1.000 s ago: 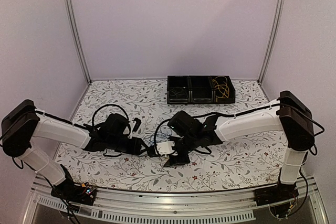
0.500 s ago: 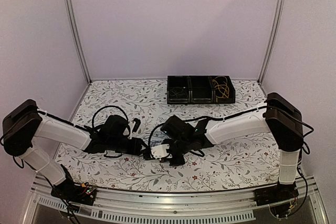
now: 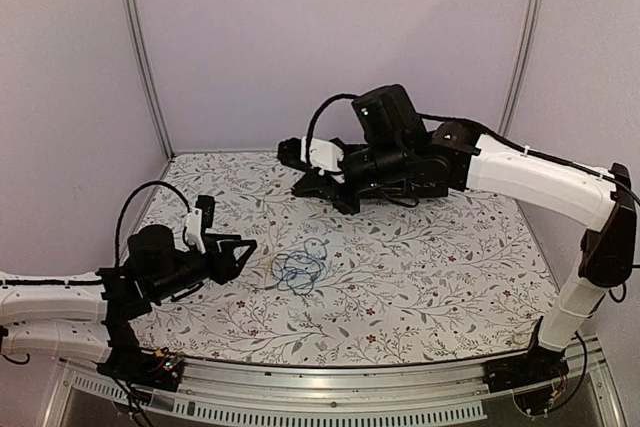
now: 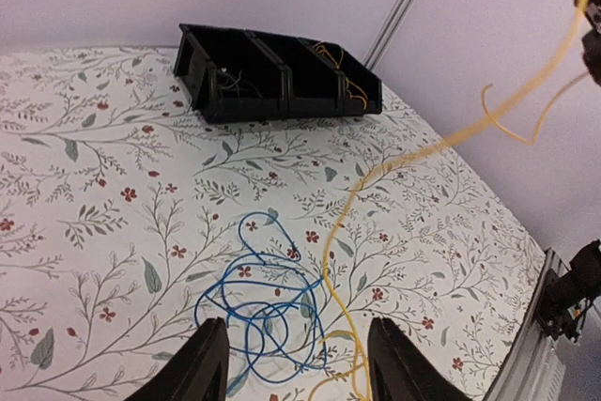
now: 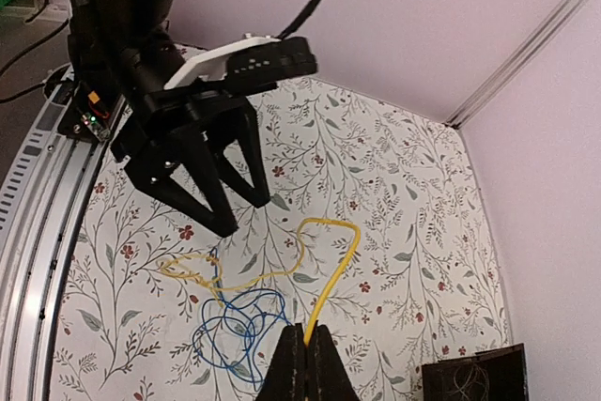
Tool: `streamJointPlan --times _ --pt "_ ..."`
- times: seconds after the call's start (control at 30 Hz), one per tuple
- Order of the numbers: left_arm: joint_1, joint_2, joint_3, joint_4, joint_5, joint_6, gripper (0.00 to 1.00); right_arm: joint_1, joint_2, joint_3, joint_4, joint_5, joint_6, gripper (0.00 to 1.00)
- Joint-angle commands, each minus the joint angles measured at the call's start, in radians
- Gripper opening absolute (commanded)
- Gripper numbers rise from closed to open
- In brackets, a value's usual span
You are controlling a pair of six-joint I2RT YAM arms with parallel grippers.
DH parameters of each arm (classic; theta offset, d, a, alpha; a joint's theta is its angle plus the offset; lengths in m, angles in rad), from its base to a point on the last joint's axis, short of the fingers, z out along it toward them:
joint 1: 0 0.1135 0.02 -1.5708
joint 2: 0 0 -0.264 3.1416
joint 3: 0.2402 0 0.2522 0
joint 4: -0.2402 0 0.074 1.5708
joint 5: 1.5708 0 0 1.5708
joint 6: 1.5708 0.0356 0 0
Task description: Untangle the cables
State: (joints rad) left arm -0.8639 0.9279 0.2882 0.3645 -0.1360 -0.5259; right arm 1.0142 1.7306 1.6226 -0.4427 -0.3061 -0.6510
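Right jaws: pressed together on the yellow cable (image 5: 333, 269), which comes out straight from the tips of the right gripper (image 5: 300, 340).
Left jaws: spread wide with nothing between them; the left gripper (image 4: 296, 335) is held well above the table (image 4: 94, 185).
Yellow cable: hangs from the raised right jaws down to the table. It bends into a loop there and trails a loose end toward the left jaws. In the left wrist view it passes just inside the right-hand finger (image 4: 394, 363) and climbs away to the upper right.
Blue cable: a loose tangle (image 4: 268, 312) flat on the table, directly ahead of the open left jaws and centred between them, and well below the right jaws.
Crossing: the yellow cable lies across the edge of the blue tangle; it may be threaded through a loop, but the strands are too thin to tell.
Black bin (image 4: 282, 100): three compartments, far ahead of the left jaws at the back of the table.
Bin contents: a yellow-orange coil (image 4: 346, 82) in the right-end compartment and thin pale strands in the left-end one.
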Motion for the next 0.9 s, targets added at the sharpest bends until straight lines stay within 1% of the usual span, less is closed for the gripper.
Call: streamJointPlan --times 0.0,0.1,0.2,0.27,0.43,0.5,0.57,0.67,0.77,0.87 --pt "-0.081 -0.137 -0.074 0.193 0.001 0.192 0.53 -0.045 -0.034 0.050 -0.100 -0.065 0.068 0.00" --pt "-0.116 -0.153 -0.067 0.241 0.009 0.256 0.55 -0.054 -0.044 0.097 -0.118 -0.064 0.082 0.00" --pt "-0.119 -0.068 -0.033 0.274 0.009 0.284 0.56 -0.063 -0.051 0.135 -0.124 -0.052 0.086 0.00" --pt "-0.119 0.030 0.010 0.272 -0.013 0.283 0.55 -0.078 -0.055 0.153 -0.123 -0.039 0.092 0.00" --pt "-0.119 0.309 0.161 0.182 -0.057 0.235 0.53 -0.154 -0.090 0.158 -0.116 -0.059 0.116 0.00" --pt "-0.123 0.390 0.179 0.230 -0.034 0.219 0.52 -0.181 -0.110 0.148 -0.112 -0.061 0.122 0.00" --pt "-0.129 0.448 0.168 0.327 -0.009 0.214 0.52 -0.205 -0.133 0.132 -0.106 -0.058 0.123 0.00" --pt "-0.131 0.510 0.171 0.427 0.009 0.219 0.52 -0.237 -0.164 0.103 -0.093 -0.057 0.126 0.00" --pt "-0.138 0.542 0.204 0.455 0.043 0.251 0.52 -0.257 -0.185 0.076 -0.076 -0.069 0.136 0.00" --pt "-0.148 0.555 0.238 0.439 0.039 0.275 0.52 -0.265 -0.202 0.053 -0.063 -0.070 0.141 0.00"
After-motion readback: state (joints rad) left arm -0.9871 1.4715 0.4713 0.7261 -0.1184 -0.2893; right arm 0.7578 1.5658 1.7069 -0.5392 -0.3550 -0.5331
